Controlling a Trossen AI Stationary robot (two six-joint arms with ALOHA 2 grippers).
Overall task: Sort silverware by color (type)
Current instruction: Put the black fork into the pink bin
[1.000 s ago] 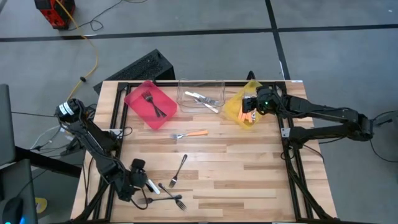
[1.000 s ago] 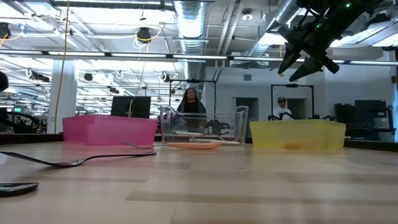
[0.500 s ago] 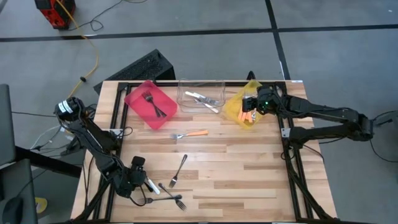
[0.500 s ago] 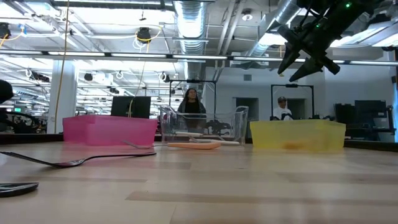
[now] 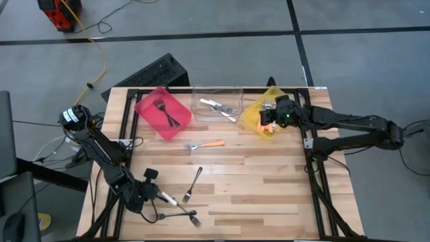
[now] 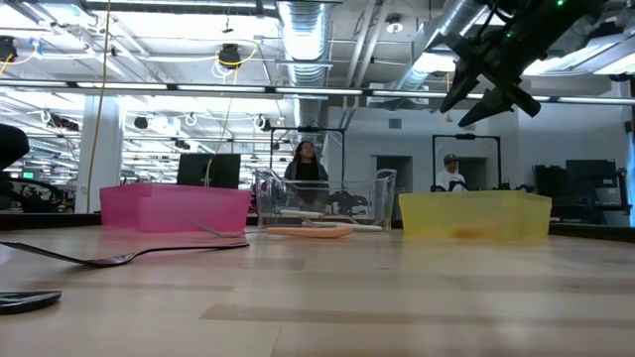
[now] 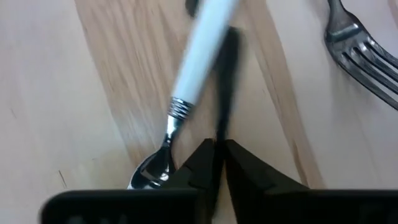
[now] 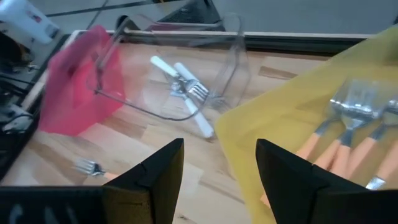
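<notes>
Lower left, left gripper [image 5: 163,198] closes its jaws on a dark piece beside a white-handled spoon. Mid-worktop: another dark fork [image 5: 193,183], an orange-handled fork [image 5: 205,144] — unsorted. Top: red bin [image 5: 162,113], clear bin [image 5: 218,104], yellow bin [image 5: 261,115] partly filled; right gripper [image 5: 271,115] open, empty.
</notes>
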